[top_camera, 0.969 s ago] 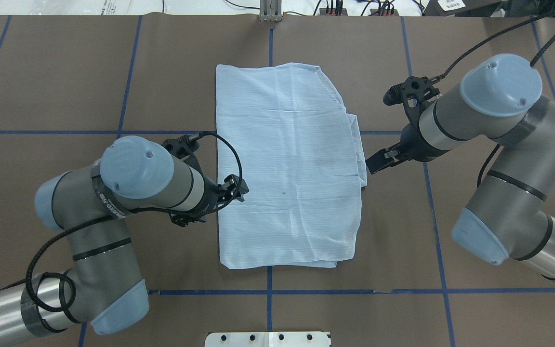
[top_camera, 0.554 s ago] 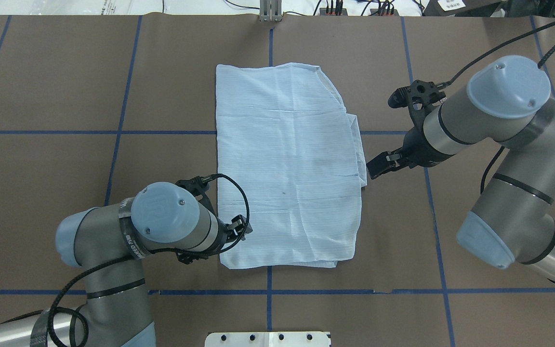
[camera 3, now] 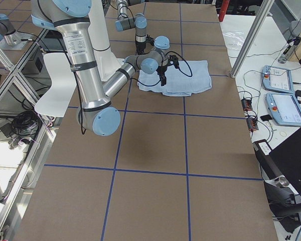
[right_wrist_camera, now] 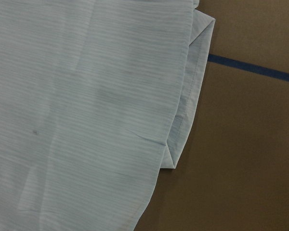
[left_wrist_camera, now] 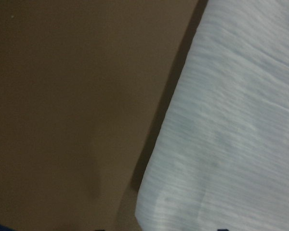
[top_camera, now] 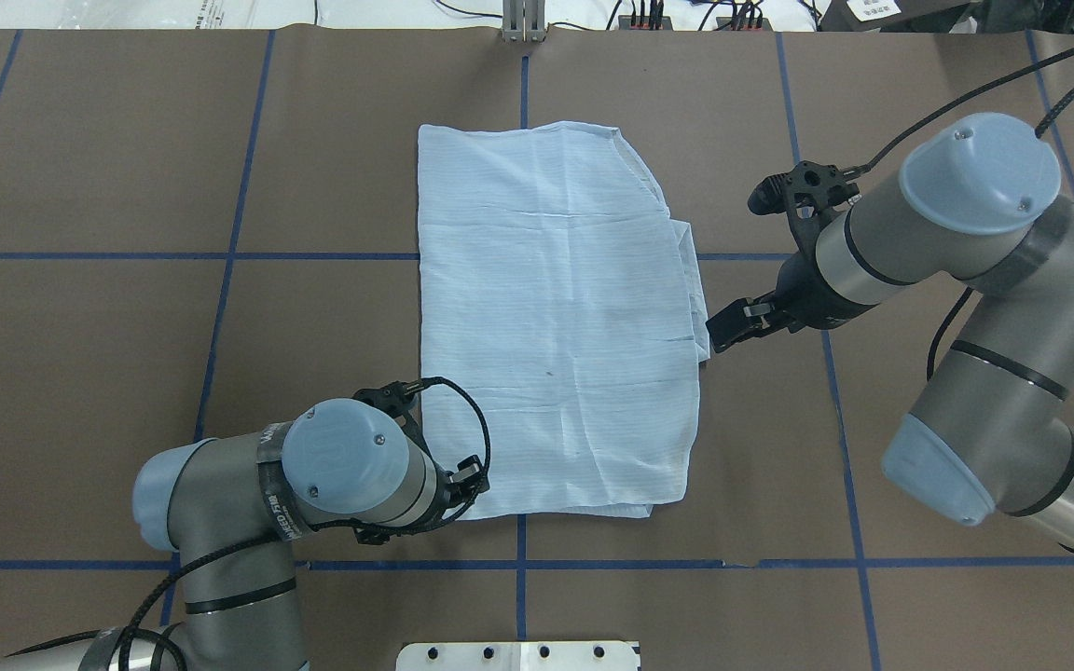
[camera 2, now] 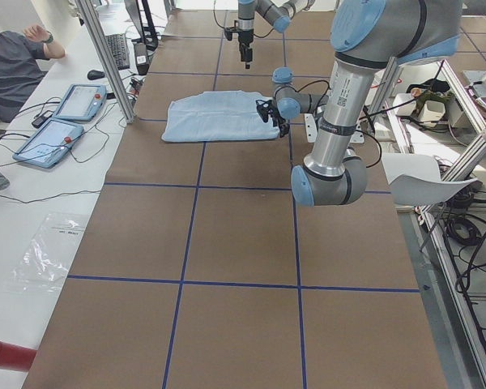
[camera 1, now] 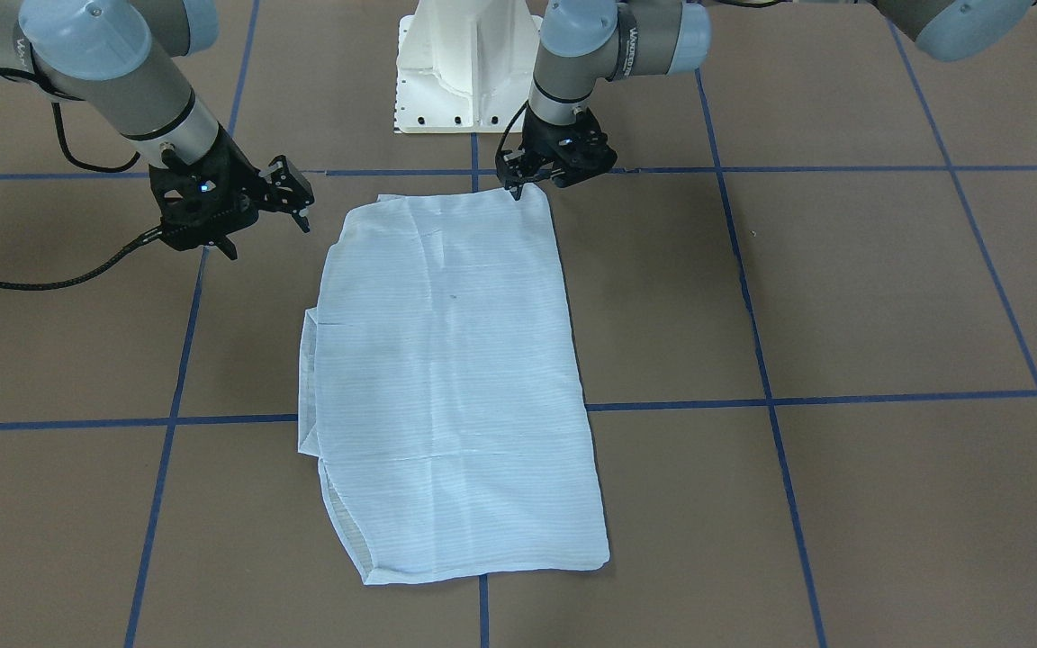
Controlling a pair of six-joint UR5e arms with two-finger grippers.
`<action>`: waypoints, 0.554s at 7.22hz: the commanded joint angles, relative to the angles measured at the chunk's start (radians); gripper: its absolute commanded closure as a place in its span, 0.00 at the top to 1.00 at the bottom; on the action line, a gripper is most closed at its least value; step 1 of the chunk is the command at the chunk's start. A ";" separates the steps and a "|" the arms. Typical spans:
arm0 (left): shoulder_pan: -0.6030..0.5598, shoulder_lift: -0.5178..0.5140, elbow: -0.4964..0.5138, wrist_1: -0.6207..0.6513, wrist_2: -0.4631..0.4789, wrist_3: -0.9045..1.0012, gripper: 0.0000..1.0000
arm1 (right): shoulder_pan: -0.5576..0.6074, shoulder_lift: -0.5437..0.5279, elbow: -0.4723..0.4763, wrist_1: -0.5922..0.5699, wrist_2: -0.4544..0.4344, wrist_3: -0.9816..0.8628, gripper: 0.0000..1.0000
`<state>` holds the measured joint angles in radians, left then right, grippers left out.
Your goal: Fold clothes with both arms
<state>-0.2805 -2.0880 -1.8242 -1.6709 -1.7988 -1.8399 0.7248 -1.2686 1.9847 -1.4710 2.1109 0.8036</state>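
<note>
Overhead exterior view, nearest item first: the left gripper [top_camera: 470, 473] has travelled toward the table's near edge along the left border of the shirt [top_camera: 556, 326]. It now sits low at the near-left corner of the cloth. Its jaws are apart, holding nothing. The left wrist camera shows only that corner lying flat on the table [top_camera: 127, 373].

Farther out, the right gripper [top_camera: 728, 329] has scarcely shifted. It hangs just beside the shirt's right border, about midway along it, with jaws apparently apart and holding nothing.

The shirt itself is unmoved. It is a folded rectangle at the table's middle, its long side running from near edge to far edge, with a layer protruding on its right.

Assessment: one corner is addressed, none is gripped. The next fold likely needs the right gripper at the near-right corner before any lift.
</note>
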 commanded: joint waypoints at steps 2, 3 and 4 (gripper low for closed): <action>0.001 -0.006 0.019 -0.003 0.015 -0.001 0.66 | -0.001 0.000 -0.004 0.000 0.000 -0.001 1.00; 0.000 -0.010 0.020 -0.001 0.015 -0.001 0.56 | -0.001 0.000 -0.004 0.000 0.000 -0.001 1.00; 0.001 -0.013 0.020 -0.003 0.013 -0.001 0.52 | -0.001 -0.002 -0.004 0.000 0.000 -0.001 1.00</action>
<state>-0.2800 -2.0973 -1.8050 -1.6728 -1.7846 -1.8406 0.7241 -1.2690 1.9805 -1.4711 2.1107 0.8023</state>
